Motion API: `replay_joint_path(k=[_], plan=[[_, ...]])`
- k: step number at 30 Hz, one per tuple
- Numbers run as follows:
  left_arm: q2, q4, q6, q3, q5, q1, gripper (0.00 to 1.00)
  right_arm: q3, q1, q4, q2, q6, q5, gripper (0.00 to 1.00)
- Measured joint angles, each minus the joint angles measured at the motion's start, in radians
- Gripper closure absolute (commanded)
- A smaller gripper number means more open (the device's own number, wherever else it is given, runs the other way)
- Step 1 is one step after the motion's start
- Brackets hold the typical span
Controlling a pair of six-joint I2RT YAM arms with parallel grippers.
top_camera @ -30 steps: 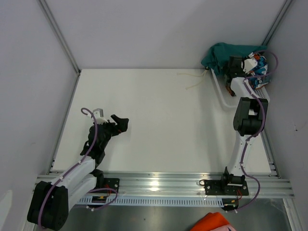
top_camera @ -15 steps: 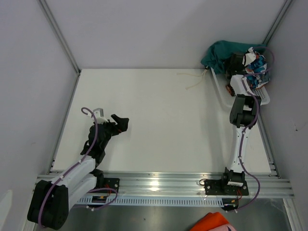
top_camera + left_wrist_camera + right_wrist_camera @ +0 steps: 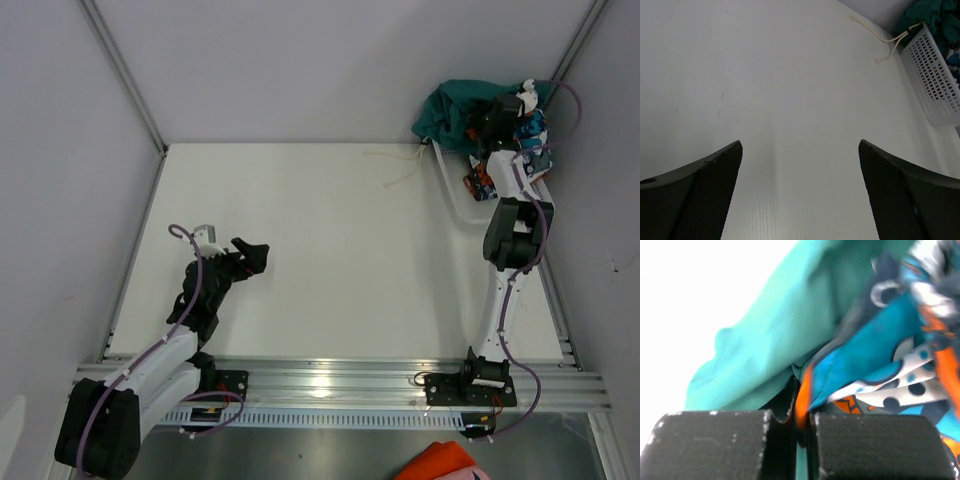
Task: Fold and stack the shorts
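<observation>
Both shorts lie heaped in the white mesh basket [image 3: 455, 196] at the back right corner. The teal-green shorts [image 3: 455, 108] spill over its far end, with a pale drawstring [image 3: 398, 168] trailing onto the table. The printed shorts [image 3: 890, 370], orange, blue, white and navy, lie beside them. My right gripper [image 3: 801, 420] is shut on an orange-edged fold of the printed shorts, with teal cloth just to its left. In the top view that gripper [image 3: 497, 112] sits over the basket's far end. My left gripper [image 3: 252, 260] rests open over the bare table at the left, holding nothing.
Grey walls close in the table on three sides. A plain orange cloth [image 3: 437, 462] pokes out below the front rail. The basket [image 3: 935, 80] and the drawstring [image 3: 880, 37] show far off in the left wrist view.
My right gripper has moved farther back over the basket and shut on the printed shorts. The left arm has stayed still.
</observation>
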Motion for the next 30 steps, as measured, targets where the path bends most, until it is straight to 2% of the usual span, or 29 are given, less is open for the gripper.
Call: replay_joint_path(k=[5, 12, 22, 25, 30], plan=[[-0.013, 0.001, 0.008, 0.0, 0.0, -0.008, 0.01, 0.001, 0.003, -0.018, -0.173, 0.007, -0.056, 1.0], [-0.013, 0.001, 0.016, 0.0, -0.001, -0.016, 0.01, 0.194, 0.02, -0.066, -0.336, 0.021, -0.215, 1.0], [0.01, 0.001, 0.017, 0.0, -0.004, -0.021, 0.01, 0.213, 0.056, -0.062, -0.564, 0.109, -0.422, 1.0], [0.011, 0.001, 0.018, 0.0, -0.008, -0.021, 0.01, 0.222, 0.102, -0.058, -0.604, 0.143, -0.473, 1.0], [0.008, 0.0, 0.018, 0.0, -0.023, -0.023, 0.01, 0.257, 0.27, -0.059, -0.632, 0.169, -0.542, 1.0]])
